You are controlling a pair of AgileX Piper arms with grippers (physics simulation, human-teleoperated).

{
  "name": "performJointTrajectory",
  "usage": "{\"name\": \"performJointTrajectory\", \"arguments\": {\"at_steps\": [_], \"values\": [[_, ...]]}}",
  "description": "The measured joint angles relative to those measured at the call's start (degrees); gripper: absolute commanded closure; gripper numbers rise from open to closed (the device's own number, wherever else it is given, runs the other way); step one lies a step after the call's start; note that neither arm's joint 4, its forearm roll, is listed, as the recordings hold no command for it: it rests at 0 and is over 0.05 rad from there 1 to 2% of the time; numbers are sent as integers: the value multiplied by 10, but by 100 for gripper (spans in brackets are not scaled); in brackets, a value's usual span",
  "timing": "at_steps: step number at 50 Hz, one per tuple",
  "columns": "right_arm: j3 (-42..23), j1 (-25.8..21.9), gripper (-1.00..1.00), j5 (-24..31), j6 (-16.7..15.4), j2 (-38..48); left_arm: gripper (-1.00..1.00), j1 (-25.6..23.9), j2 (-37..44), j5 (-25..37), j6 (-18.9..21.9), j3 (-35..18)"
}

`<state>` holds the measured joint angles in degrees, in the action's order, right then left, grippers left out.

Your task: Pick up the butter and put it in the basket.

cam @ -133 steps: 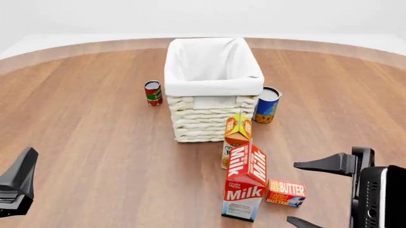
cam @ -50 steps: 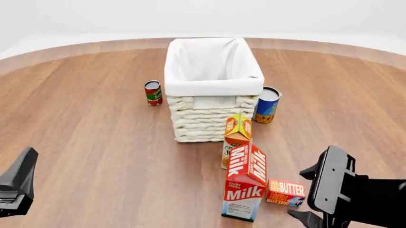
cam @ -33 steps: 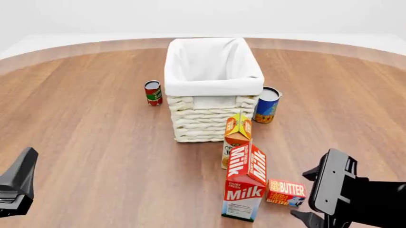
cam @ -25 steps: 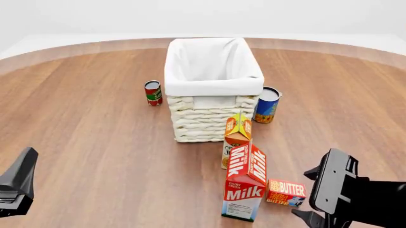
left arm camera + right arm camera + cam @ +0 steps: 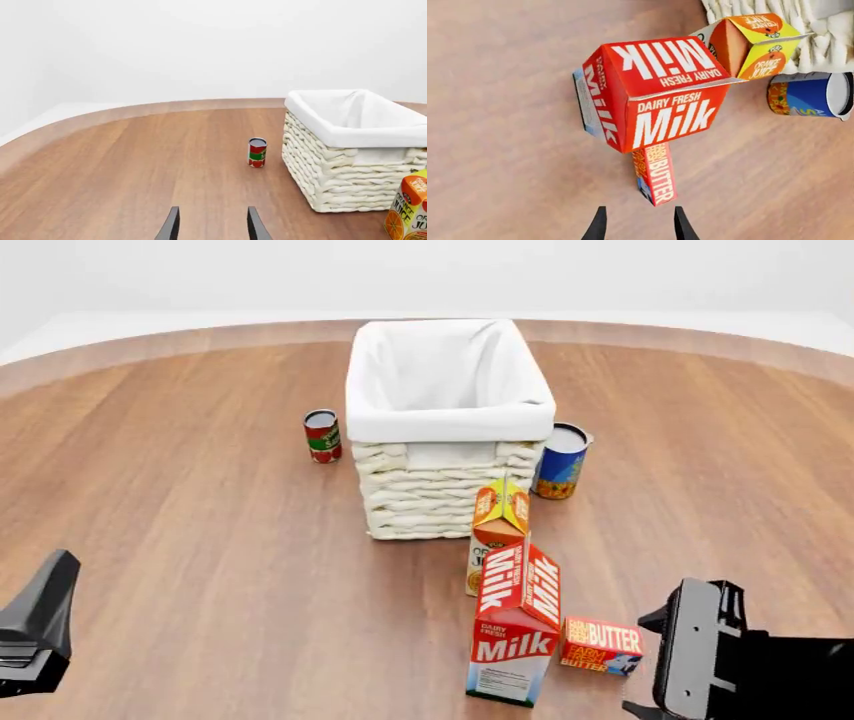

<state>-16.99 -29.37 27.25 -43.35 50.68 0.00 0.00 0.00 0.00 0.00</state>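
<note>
Orange-red butter box is sitting on the wooden table, touching or nearly touching the milk carton at about 3 o'clock from it, and well apart from the basket, which is up at 12 o'clock behind the orange juice carton.

What's changed: over the last second the right gripper has sunk lower and drifted a bit toward the near edge, so it's now hanging just beside the butter at roughly 4 o'clock. From its wrist cam the two fingertips are spread with a clear gap and nothing between them, and the butter lies right ahead of them, end-on. Looks like it's lining up for the grab, not yet gripping. My guess is the milk crowding the box could get knocked if the approach is sloppy.

Left gripper hasn't budged, parked at the near-left corner, fingers apart and empty, looking toward the small red can. Blue can sits at the basket's right.
</note>
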Motion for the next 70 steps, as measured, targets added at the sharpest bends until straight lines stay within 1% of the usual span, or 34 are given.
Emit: {"name": "performJointTrajectory", "arguments": {"at_steps": [10,30,38,47,57,63,70], "values": [[7,-7,-100,3,-19,-6,-100,0,0,0,0,0],[6,14,-100,24,-68,-25,-100,0,0,0,0,0],[3,23,-100,18,-84,-24,-100,0,0,0,0,0],[0,36,-100,-13,-95,-4,-100,0,0,0,0,0],[-4,47,-100,-47,-97,18,-100,0,0,0,0,0],[-2,54,-100,-108,-89,66,-100,0,0,0,0,0],[0,60,-100,-151,-84,101,-100,0,0,0,0,0]]}}
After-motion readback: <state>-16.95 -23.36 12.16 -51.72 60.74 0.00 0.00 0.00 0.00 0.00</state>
